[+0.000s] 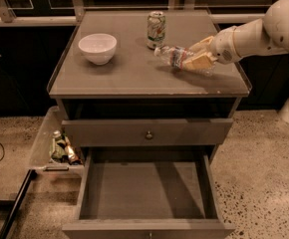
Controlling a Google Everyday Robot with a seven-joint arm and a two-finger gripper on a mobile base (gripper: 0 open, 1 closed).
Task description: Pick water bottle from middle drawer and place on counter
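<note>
The water bottle (pixel 177 57), clear with a dark reddish label and pale cap pointing left, lies tilted on its side at the right part of the counter (pixel 134 76). My gripper (pixel 200 55) reaches in from the right and is shut on the bottle's body, its pale fingers (pixel 199 61) above and below it. The bottle looks to be just touching or barely above the counter; I cannot tell which. The middle drawer (pixel 147 193) is pulled wide open below and its floor is bare.
A green-and-white soda can (pixel 156 30) stands just behind the bottle's cap. A white bowl (pixel 97 48) sits at the counter's left. A drawer front with a round knob (pixel 148 134) is closed. A pale side tray (pixel 55 146) at left holds small coloured tubes.
</note>
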